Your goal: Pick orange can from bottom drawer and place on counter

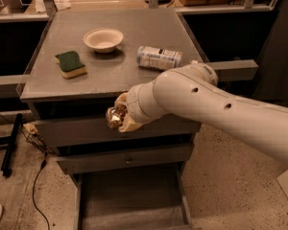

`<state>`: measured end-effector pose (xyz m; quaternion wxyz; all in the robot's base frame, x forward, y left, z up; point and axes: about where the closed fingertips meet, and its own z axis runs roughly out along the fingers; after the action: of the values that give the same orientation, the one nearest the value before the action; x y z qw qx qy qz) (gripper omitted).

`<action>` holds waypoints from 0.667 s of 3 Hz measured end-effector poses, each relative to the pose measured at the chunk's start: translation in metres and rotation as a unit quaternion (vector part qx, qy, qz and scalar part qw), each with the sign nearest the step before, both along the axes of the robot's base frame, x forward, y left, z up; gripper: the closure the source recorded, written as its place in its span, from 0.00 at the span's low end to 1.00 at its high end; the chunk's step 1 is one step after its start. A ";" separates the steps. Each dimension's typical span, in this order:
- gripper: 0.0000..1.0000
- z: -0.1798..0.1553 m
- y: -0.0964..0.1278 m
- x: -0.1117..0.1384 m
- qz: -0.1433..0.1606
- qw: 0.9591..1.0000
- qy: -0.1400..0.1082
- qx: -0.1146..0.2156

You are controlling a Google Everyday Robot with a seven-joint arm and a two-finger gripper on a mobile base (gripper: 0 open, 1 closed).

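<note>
My gripper (119, 118) is at the end of the white arm, in front of the cabinet just below the counter's front edge. It is shut on the orange can (114, 117), a small shiny gold-brown can held in the air above the open bottom drawer (129, 200). The drawer is pulled out at the bottom of the frame and its grey floor shows nothing on it. The counter (115, 37) is the flat grey top just behind and above the can.
On the counter lie a white bowl (103, 38), a green and yellow sponge (70, 64) and a white-labelled plastic bottle (159, 58) on its side. Two upper drawers (125, 159) are closed. Cables and a black stand leg (12, 145) lie on the floor at left.
</note>
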<state>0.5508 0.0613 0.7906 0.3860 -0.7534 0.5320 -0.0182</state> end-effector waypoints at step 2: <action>1.00 0.057 0.011 0.001 0.007 0.998 -0.058 -0.005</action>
<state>0.5518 0.0727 0.8478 0.4124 -0.7569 0.5033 -0.0617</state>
